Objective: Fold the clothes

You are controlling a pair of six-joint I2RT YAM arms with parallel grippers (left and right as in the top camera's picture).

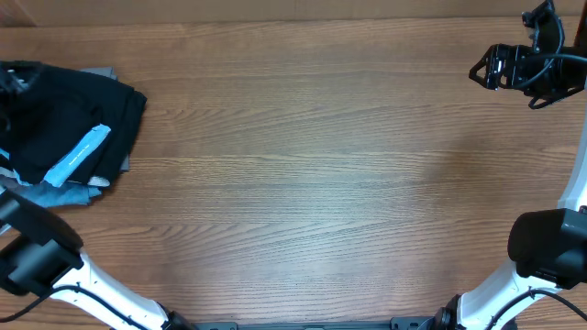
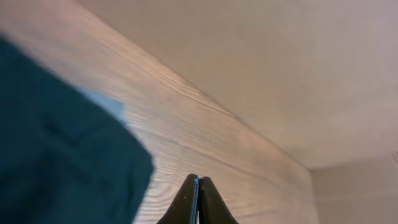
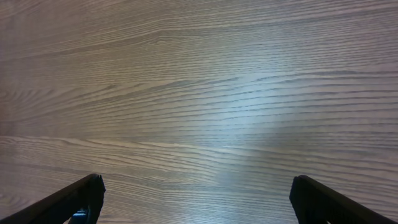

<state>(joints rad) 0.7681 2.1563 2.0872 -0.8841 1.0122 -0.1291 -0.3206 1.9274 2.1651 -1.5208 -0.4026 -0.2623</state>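
I see the shirt [image 1: 55, 119] at the far left edge of the table [image 1: 303, 174]. It is plain black, soft, and folded into a rough rectangle rather than spread out. Its left side runs out of the overhead view. In my left wrist view it fills the lower left, dark and blurred.

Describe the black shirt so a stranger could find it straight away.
Start from the wooden table and go to the heap of garments at its left edge. The black T-shirt is the large dark piece on top, plain, unlike the light-blue printed strip against it and the grey fabric peeking out beyond it.
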